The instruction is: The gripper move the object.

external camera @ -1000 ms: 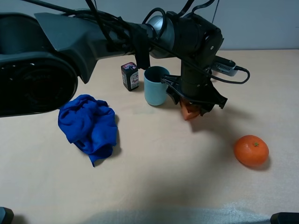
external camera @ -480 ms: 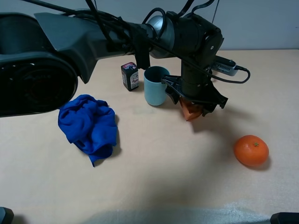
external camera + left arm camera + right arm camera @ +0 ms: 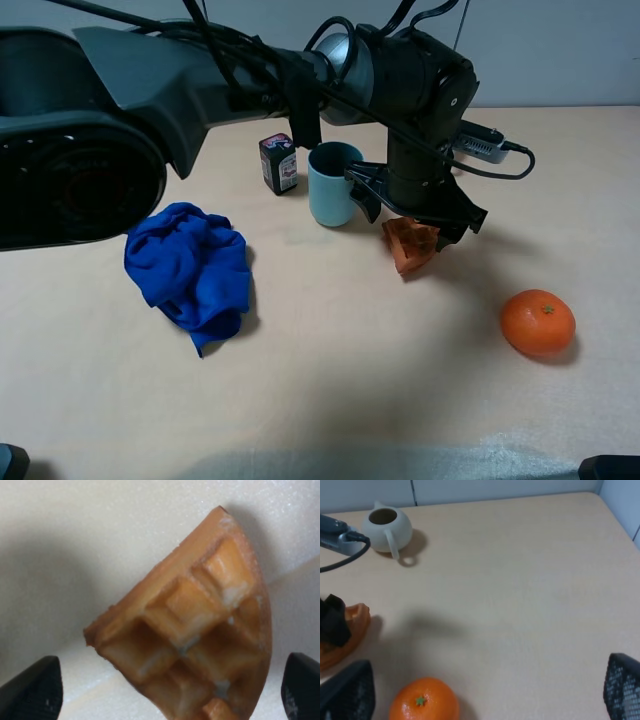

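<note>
The object, an orange-brown wedge-shaped waffle [image 3: 410, 244], lies on the tan table just right of the blue cup [image 3: 333, 185]. My left gripper [image 3: 415, 222] hangs directly over it, open, with one black finger on each side and neither touching it. In the left wrist view the waffle [image 3: 190, 630] fills the middle, and the two fingertips [image 3: 30, 687] stand wide apart at the picture's edges. My right gripper [image 3: 485, 690] is open and empty. In its view the waffle [image 3: 345, 635] lies to one side, partly behind a black finger of the left gripper.
A round orange fruit [image 3: 538, 322] lies at the front right of the waffle. A crumpled blue cloth [image 3: 190, 262] lies at the left. A small dark box [image 3: 278, 163] stands beside the cup. A small pale pitcher [image 3: 385, 527] and a cable plug [image 3: 485, 146] are at the back right.
The left gripper's jaws have spread and let go of the waffle. The waffle now lies in plain sight on the table, a little nearer the front.
</note>
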Available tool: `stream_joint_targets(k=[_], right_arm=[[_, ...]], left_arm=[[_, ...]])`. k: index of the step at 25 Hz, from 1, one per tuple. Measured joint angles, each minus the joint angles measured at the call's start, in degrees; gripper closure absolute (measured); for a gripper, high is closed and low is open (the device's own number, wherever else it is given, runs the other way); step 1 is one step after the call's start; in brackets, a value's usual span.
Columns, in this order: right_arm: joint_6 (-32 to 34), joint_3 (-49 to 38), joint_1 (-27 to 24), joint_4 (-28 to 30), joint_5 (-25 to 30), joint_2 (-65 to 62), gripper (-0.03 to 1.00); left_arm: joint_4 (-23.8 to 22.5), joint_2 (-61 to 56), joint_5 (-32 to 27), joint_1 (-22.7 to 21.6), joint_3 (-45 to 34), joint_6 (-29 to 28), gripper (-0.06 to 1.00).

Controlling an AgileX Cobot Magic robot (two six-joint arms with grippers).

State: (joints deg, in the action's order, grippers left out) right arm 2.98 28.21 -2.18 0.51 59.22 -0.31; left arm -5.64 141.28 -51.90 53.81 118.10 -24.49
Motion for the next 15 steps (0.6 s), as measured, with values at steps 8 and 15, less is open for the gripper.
stream_joint_targets(k=[8,15], right_arm=[[0.00,0.00,0.00,0.00,0.00,0.00,0.27],[0.00,0.00,0.00,0.00,0.00,0.00,0.27]], left_arm=[[0.02,0.00,-1.84,0.00,2.00,0.05,0.06],[0.02,0.00,-6.90,0.00,7.05,0.05,0.06]])
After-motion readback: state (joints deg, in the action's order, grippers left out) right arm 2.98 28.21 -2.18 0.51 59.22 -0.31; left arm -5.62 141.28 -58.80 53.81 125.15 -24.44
